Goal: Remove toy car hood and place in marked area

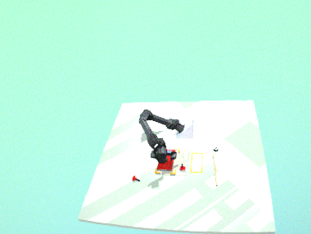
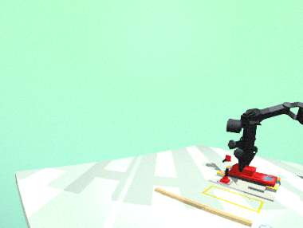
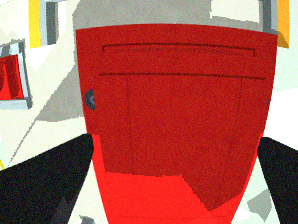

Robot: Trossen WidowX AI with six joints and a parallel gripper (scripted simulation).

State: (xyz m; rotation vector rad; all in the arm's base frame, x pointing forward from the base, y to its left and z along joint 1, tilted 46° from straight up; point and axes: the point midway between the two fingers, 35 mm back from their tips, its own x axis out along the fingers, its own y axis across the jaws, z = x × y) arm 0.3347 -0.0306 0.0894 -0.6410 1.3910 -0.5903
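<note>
The red toy car (image 1: 165,165) (image 2: 263,178) sits between yellow corner brackets. A red panel with fine grooves (image 3: 175,110), which looks like its hood, fills the middle of the wrist view. My gripper (image 1: 164,160) (image 2: 242,170) (image 3: 179,145) is open and empty, pointing down at the car, with one black finger on each side of the panel. Whether a finger touches it, I cannot tell. The marked area, a yellow outline (image 1: 196,172) (image 2: 261,206), lies beside the car with nothing in it. The gripper hides part of the car in the top view.
A red piece with a dark stem (image 1: 182,168) (image 2: 226,179) (image 3: 10,77) stands between the car and the outline. Another red piece (image 1: 135,178) (image 2: 227,158) lies on the car's other side. A thin wooden strip (image 1: 215,169) (image 2: 203,206) lies beyond the outline, near a small dark object (image 1: 215,149).
</note>
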